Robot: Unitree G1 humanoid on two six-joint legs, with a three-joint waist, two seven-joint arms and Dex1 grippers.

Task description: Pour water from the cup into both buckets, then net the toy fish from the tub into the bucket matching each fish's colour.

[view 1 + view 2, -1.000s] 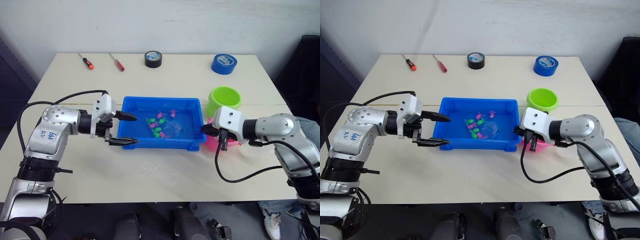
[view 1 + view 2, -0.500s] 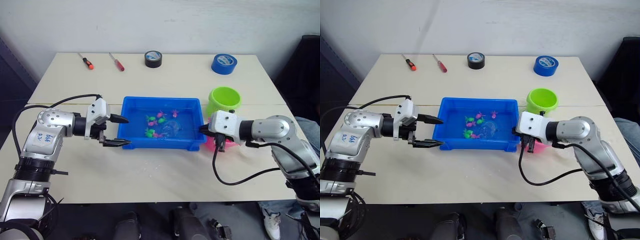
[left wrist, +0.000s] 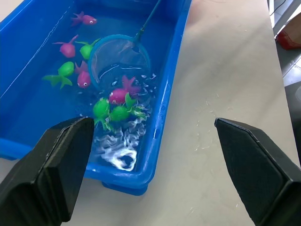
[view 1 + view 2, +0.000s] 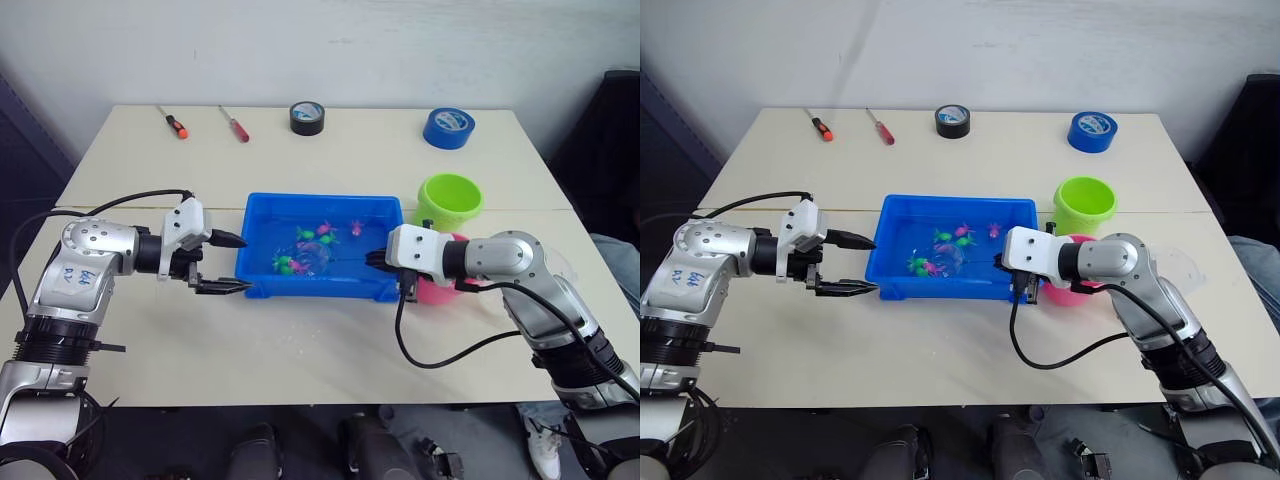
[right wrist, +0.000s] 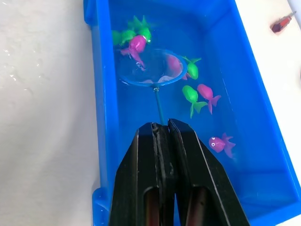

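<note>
Black jaws of the right gripper (image 5: 162, 136) are pinching the net (image 5: 149, 68) by its thin wire handle, while the left gripper (image 4: 228, 264) is hovering wide open just beside the tub (image 4: 262, 281). Blue hoop and mesh are sitting in the water among the toy fish (image 3: 112, 109), near the tub's middle. Being so light, with a springy wire handle, the net is likely wobbling; the slippery fish need scooping from below. To the right of the tub, the pink bucket (image 4: 440, 290) and green bucket (image 4: 450, 200) are waiting on the worktop (image 4: 340, 150).
</note>
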